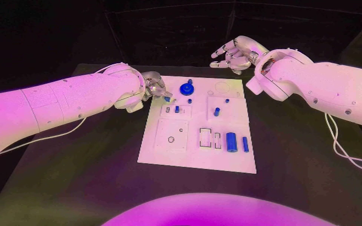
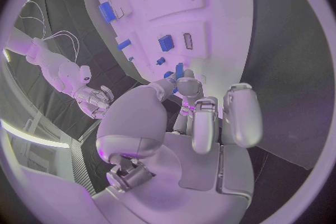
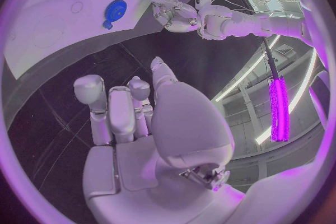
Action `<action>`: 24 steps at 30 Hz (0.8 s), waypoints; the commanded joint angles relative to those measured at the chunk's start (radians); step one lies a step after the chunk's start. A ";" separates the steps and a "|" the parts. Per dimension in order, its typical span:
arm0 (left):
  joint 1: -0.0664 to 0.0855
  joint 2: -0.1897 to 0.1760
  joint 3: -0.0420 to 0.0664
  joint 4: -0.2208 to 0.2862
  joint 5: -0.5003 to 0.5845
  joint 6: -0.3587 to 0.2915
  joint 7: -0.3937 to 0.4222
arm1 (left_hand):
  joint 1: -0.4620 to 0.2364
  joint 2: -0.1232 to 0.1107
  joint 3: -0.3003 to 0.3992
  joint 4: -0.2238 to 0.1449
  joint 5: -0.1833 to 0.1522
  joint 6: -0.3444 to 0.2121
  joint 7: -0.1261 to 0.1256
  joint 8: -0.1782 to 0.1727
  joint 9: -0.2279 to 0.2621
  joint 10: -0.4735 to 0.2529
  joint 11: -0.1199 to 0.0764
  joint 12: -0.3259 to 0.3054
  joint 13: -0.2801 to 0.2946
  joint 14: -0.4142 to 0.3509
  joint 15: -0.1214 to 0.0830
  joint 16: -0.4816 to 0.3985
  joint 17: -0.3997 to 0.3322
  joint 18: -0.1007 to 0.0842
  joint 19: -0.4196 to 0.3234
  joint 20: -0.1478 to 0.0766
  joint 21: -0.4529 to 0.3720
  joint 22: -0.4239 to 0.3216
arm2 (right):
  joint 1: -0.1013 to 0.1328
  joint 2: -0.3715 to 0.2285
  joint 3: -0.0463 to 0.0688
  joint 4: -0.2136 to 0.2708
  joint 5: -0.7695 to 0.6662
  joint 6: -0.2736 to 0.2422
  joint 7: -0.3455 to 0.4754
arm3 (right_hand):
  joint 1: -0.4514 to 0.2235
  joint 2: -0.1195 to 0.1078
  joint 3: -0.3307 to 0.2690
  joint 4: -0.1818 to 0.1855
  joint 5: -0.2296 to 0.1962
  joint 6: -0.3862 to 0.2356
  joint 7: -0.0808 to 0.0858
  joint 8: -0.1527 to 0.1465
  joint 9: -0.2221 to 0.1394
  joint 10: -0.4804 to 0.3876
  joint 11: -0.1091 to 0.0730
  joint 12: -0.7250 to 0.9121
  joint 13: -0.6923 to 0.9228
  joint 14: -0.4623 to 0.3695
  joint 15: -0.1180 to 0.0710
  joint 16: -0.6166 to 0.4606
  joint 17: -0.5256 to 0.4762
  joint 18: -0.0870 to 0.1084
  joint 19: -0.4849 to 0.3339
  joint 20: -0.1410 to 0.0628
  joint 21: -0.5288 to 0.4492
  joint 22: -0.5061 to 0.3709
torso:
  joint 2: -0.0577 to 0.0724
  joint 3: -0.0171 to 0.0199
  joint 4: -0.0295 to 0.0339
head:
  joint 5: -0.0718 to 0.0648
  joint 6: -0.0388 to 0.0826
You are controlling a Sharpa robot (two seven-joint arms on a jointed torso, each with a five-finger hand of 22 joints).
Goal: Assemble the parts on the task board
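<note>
From the head camera, a white task board (image 1: 198, 124) lies in the middle of a black surface (image 1: 90, 179). Small blue parts sit on it: a round gear-like part (image 1: 186, 89) near the far edge, a short peg (image 1: 216, 112) toward the middle, and two long pieces lying flat near the front right. The left hand (image 1: 155, 87) reaches in at the board's far left corner, its fingers drawn narrow over a small blue piece (image 1: 167, 99) at that edge. The right hand (image 1: 235, 54) hovers beyond the far right corner, apart from the board, fingers loosely spread and holding nothing.

From the left wrist camera, the left hand's fingertips (image 2: 187, 87) close around a small blue part (image 2: 179, 71) at the board's edge; it looks pinched, though how firm the hold is I cannot tell. Other blue pieces (image 2: 165, 43) lie further along the board.

From the right wrist camera, the right hand's fingers (image 3: 112, 106) stand apart above the dark surface, empty. The blue gear (image 3: 115, 9) shows on the board, with the left hand just beside the board's corner.

To do this step well, I judge the left hand should keep the small part upright, line it up squarely over its socket, and press straight down without tilting.
</note>
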 commanded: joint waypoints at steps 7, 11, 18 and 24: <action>-0.001 0.002 0.000 -0.001 -0.007 0.001 0.023 | 0.009 -0.010 0.065 -0.075 0.004 -0.011 -0.006 -0.006 -0.002 -0.006 -0.002 -0.004 -0.003 0.102 -0.007 0.003 0.263 0.010 -0.001 -0.006 -0.005 0.003 | 0.002 0.001 0.001 0.001 0.002 0.005 0.004 | 0.001 0.008 -0.005 0.001 0.003 -0.007 0.001 0.005 -0.001 0.000 0.000 0.000 -0.001 0.010 -0.006 -0.006 0.001 0.007 0.006 -0.003 -0.004 -0.001 | -0.001 0.0005 0.0006 | 0.001 -0.002; -0.001 0.000 0.000 0.002 -0.007 0.004 0.023 | 0.010 -0.011 0.065 -0.077 0.004 -0.010 -0.007 -0.007 -0.002 -0.006 -0.002 -0.004 -0.003 0.102 -0.007 0.003 0.263 0.010 -0.001 -0.006 -0.005 0.003 | 0.002 0.000 0.001 0.001 0.002 0.004 0.004 | 0.001 0.008 -0.005 0.001 0.003 -0.007 0.001 0.005 -0.001 0.000 0.000 0.000 -0.001 0.010 -0.006 -0.006 0.001 0.007 0.006 -0.003 -0.004 -0.001 | 0.000 0.0002 0.0005 | 0.001 -0.002; -0.003 -0.003 0.000 0.012 -0.007 0.009 0.020 | 0.011 -0.013 0.066 -0.078 0.004 -0.009 -0.007 -0.007 -0.002 -0.004 -0.002 -0.002 -0.001 0.102 -0.007 0.003 0.263 0.010 -0.001 -0.006 -0.005 0.003 | 0.002 0.001 0.001 0.001 0.002 0.004 0.005 | 0.001 0.008 -0.005 0.001 0.003 -0.007 0.001 0.005 -0.001 0.000 0.000 0.000 -0.001 0.010 -0.006 -0.006 0.001 0.007 0.006 -0.003 -0.004 -0.001 | 0.000 0.0006 0.0007 | 0.002 -0.003; -0.010 -0.011 0.000 0.025 -0.007 0.004 0.019 | 0.014 -0.013 0.069 -0.081 0.004 -0.007 -0.007 -0.007 -0.003 -0.001 -0.003 0.000 0.001 0.102 -0.007 0.003 0.263 0.009 0.000 -0.006 -0.003 0.005 | 0.002 0.001 0.001 0.000 0.002 0.004 0.005 | 0.001 0.008 -0.005 0.001 0.003 -0.007 0.001 0.005 -0.001 0.000 0.000 0.000 -0.001 0.010 -0.006 -0.006 0.001 0.007 0.006 -0.003 -0.004 -0.001 | 0.000 0.0004 0.0008 | 0.005 -0.006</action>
